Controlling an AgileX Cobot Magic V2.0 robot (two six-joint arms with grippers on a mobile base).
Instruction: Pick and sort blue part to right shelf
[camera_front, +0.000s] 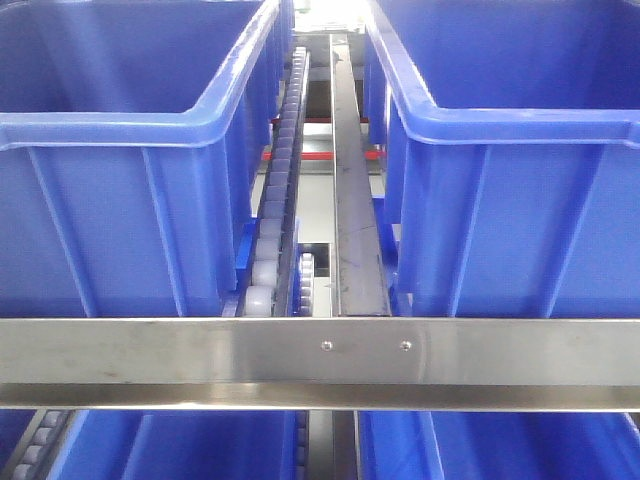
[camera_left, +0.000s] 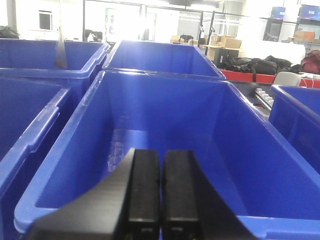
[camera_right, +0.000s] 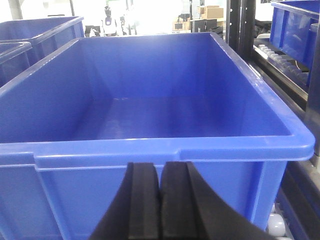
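A steel-framed flow rack, the right shelf (camera_front: 320, 355), fills the front view: its flat steel front bar crosses the picture, with a white roller rail (camera_front: 275, 230) and a steel divider (camera_front: 355, 220) running back between two large blue bins, one at the left (camera_front: 120, 150) and one at the right (camera_front: 520, 150), and the rims of more bins on the level below. The blue part is not visible in any view, so where it lies cannot be told. The left pincer (camera_left: 161, 200) hovers over the near rim of an open blue bin (camera_left: 165, 135) whose floor looks bare; its black fingers are clenched together with nothing between them. The right pincer (camera_right: 161, 205) hangs just in front of the near wall of another blue bin (camera_right: 165, 125), also seemingly empty, fingers likewise pressed together and holding nothing. Judging from this, either the part has not yet been picked or it is already dropped out of sight; the pictures do not settle which. Bin floors near the cameras are hidden behind walls and fingers, and the bright background room is washed out
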